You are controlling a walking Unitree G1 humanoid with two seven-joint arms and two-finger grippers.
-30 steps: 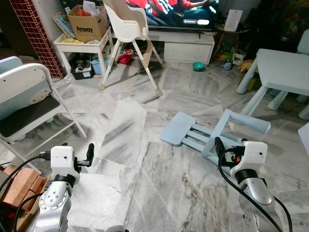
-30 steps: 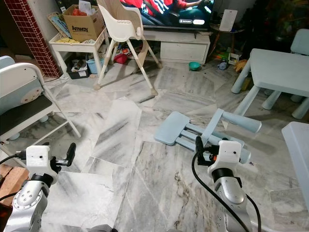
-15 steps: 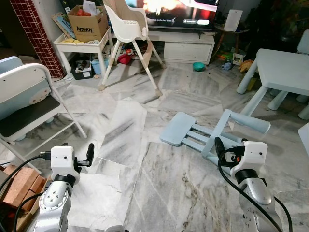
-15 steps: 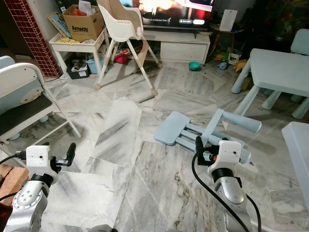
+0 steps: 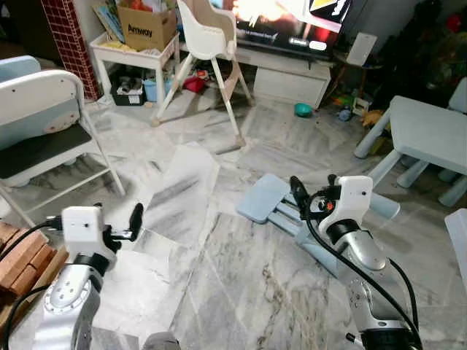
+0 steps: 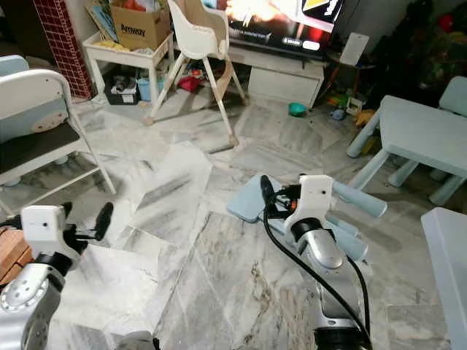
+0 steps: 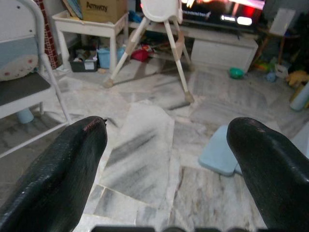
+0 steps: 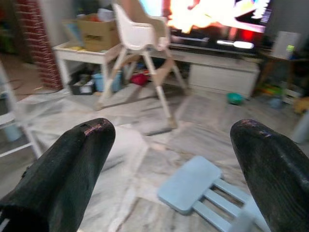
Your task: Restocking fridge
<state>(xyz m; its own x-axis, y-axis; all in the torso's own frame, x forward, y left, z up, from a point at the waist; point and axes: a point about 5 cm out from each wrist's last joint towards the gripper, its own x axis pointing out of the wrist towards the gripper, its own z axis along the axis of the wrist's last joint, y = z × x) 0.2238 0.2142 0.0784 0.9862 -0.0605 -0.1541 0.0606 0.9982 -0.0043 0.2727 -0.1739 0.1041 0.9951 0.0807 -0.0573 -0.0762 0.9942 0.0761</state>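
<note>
Left tool (image 7: 166, 145), right tool (image 8: 174, 145) raised, fingers spread, empty.

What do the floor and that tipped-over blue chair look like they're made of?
Floor: polished marble by the look, grey veining on white slabs with a soft sheen. Tipped-over blue chair: probably moulded plastic, uniform pale blue, matte, with rounded edges.

Grey-veined marble floor (image 5: 241, 292), pale blue chair (image 5: 266, 198), red brick pillar (image 5: 69, 36)

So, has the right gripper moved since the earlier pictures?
Yes. The right gripper has risen and gone forward, and is now nearer the seat of the tipped blue chair.
</note>
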